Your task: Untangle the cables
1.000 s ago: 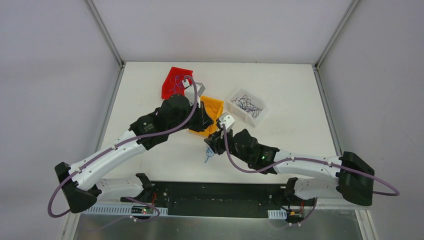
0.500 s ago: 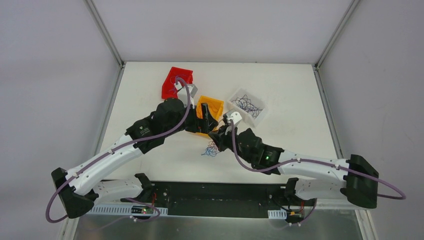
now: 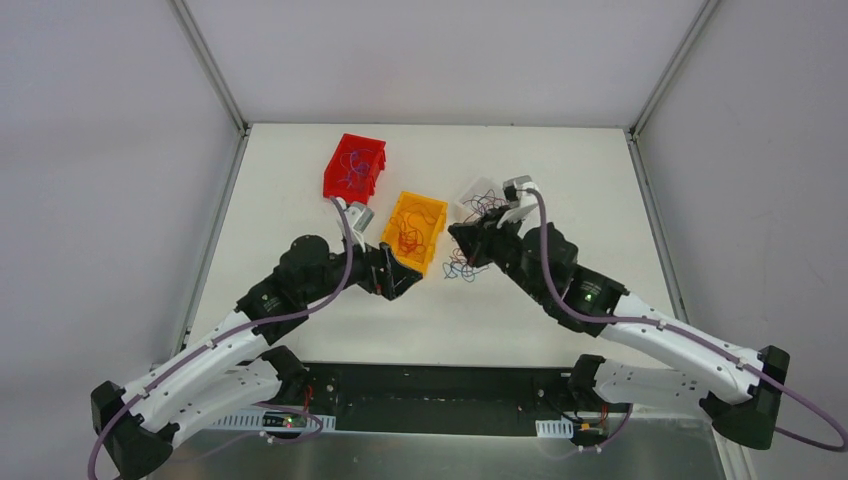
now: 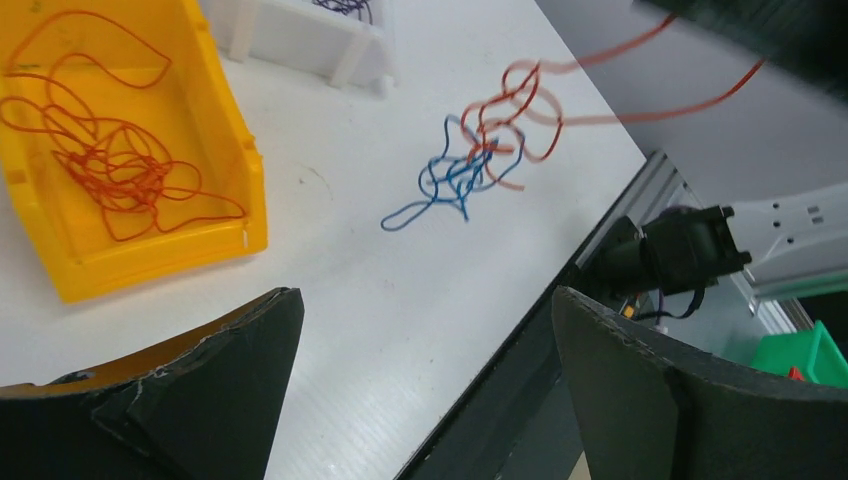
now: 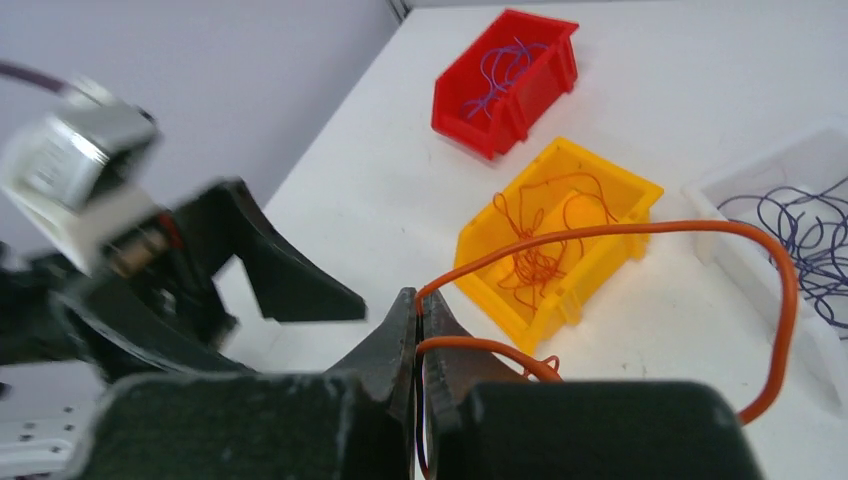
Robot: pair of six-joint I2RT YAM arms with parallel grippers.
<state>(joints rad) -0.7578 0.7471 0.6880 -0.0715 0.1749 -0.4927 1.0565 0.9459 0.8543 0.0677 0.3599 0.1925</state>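
Far left, toward the back of the table (image 3: 580,170): red bin (image 3: 338,183) with thin bluish wires (image 5: 505,65) heaped inside.

Nearer and a little right: left gripper (image 3: 406,283), well above the tabletop, jaws spread as wide as I've seen. Nothing is between them, only bare table. It sits just beside the near corner of the yellow bin (image 4: 150,255).

Yellow bin: a loose nest of orange wires (image 4: 115,165) in its bottom, one long loop lying against the back wall.

Right of the yellow bin, hanging over open table: the tangle (image 4: 468,160), blue and orange strands knotted together. The blue loops hang above the surface. The orange strands rise from the knot up and to the right, blurred in the left wrist view.

Above the tangle: right gripper (image 5: 416,302), fingers pressed together, pinching an orange strand (image 5: 620,229). The strand arcs out from the tips in a wide loop and curves back down. Whether a blue strand is also caught I cannot tell.

Just behind the right gripper: white bin (image 3: 472,190), partly hidden by the wrist, with dark wires (image 5: 800,235) coiled inside.
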